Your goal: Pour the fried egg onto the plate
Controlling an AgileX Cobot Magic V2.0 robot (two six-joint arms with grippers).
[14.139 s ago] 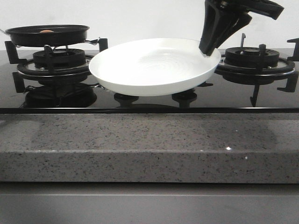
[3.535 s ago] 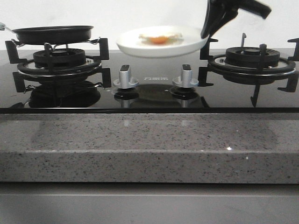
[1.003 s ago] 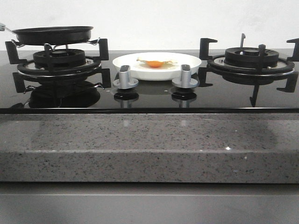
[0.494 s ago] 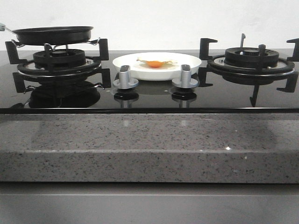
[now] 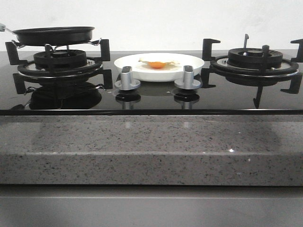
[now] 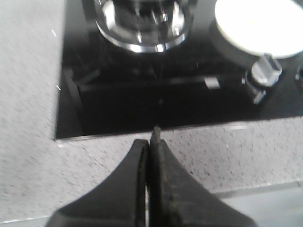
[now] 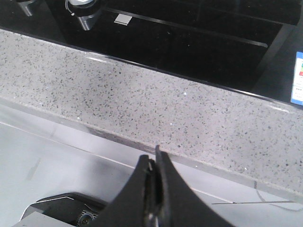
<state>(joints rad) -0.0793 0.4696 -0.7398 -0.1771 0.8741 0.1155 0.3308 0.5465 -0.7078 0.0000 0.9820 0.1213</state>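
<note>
Left claw (image 6: 150,142) is pressed fully closed with nothing between its fingers, hanging over the front granite ledge (image 5: 151,146) near the hob's left front corner; right claw (image 7: 155,163) is likewise closed and empty, over the ledge's front edge toward the right. Neither arm shows in the front view. Change noted: seconds ago the right claw carried the plate in the air above the knobs; a second ago the plate was already down and released, and it has not moved since. Judgement: the pour is done and both arms have retreated, so the task reads as complete. Plate (image 5: 159,66) sits flat on the black glass hob (image 5: 151,101), centred between the two burners, toward the back edge, just behind the two silver knobs (image 5: 127,78). Egg (image 5: 156,64) lies in the plate, yolk down, near its middle. Pan (image 5: 53,34) rests on the left burner (image 5: 59,64); its inside is hidden at this angle. Right burner (image 5: 255,59) carries nothing.
</note>
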